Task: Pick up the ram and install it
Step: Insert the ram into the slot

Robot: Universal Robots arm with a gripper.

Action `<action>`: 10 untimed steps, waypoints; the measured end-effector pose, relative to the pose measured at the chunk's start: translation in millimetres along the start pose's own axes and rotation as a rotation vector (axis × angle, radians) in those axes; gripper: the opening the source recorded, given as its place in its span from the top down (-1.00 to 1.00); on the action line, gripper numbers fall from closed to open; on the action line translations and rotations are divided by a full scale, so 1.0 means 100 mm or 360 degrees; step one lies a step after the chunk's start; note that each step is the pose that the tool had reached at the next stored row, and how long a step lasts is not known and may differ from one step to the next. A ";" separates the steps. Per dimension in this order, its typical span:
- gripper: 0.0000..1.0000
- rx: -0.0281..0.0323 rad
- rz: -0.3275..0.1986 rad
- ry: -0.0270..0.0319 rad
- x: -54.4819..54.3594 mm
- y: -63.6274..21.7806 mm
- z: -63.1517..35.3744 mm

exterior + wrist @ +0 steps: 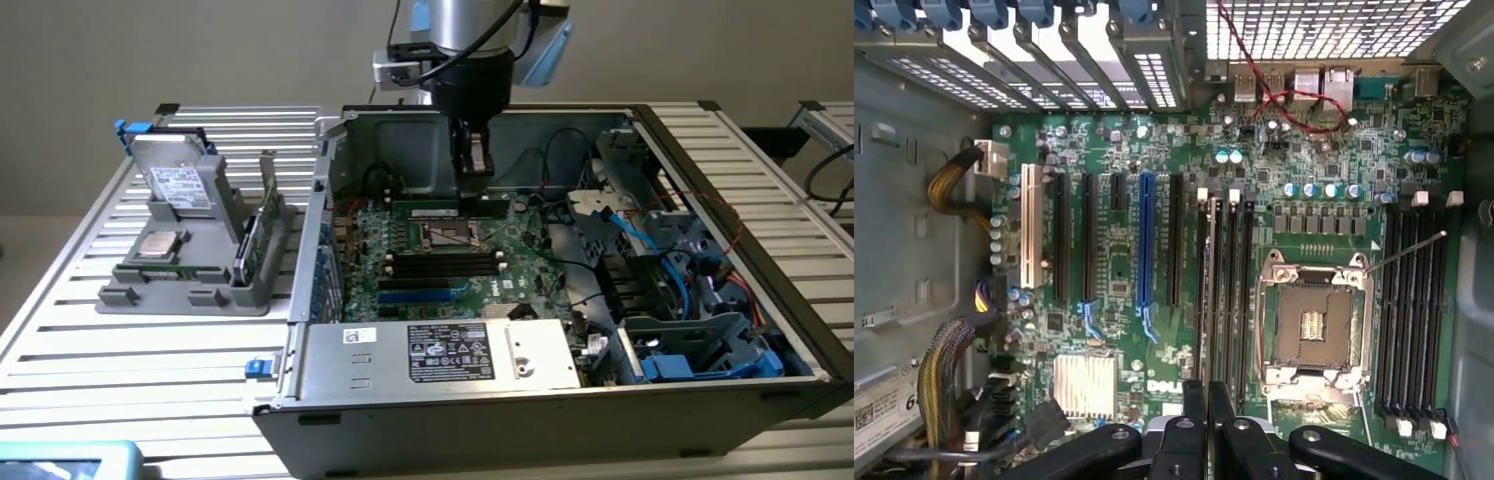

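Claw hangs point-down over the far part of the main board, inside the open case. Case lies on its side, presumably so the slots face up and a stick can be pushed straight down.

Ram: I read it as the slim green strip in the claw, over the far part of the board in the exterior view. Small in there, so not certain. Tray looks meant to stage parts within reach: drive leaning at its far end, processor flat, green card upright to the right.

Memory slots run beside the processor socket, second bank on the socket's other side. Can't confirm any stick seated, so I'd call the install not done.

Claw: fingers all but pressed together, just a sliver of gap, the ram pinched between them. No clear contact with the board or slots.
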State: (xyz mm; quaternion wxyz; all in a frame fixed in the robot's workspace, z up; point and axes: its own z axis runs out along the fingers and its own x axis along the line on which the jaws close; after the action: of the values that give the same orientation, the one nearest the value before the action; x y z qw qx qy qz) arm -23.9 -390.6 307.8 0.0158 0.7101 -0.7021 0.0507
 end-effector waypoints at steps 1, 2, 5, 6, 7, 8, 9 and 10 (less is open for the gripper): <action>0.73 -0.00001 0.0000 0.00001 0.00 0.001 0.018; 0.73 -0.00001 0.0000 0.00000 0.00 0.001 0.036; 0.73 0.00000 0.0000 0.00000 -0.01 0.003 0.091; 0.73 0.00000 0.0000 0.00001 -0.01 0.004 0.109; 0.73 -0.00001 0.0000 0.00005 -0.01 0.005 0.126; 0.73 -0.00001 0.0000 0.00009 -0.01 0.006 0.145; 0.73 0.00000 0.0000 0.00016 -0.02 0.006 0.162; 0.73 -0.00001 0.0000 0.00027 -0.02 0.008 0.181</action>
State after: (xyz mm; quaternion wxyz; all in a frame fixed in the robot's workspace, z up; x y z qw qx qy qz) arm -23.8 -390.6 289.6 0.0164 0.7101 -0.7020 0.0512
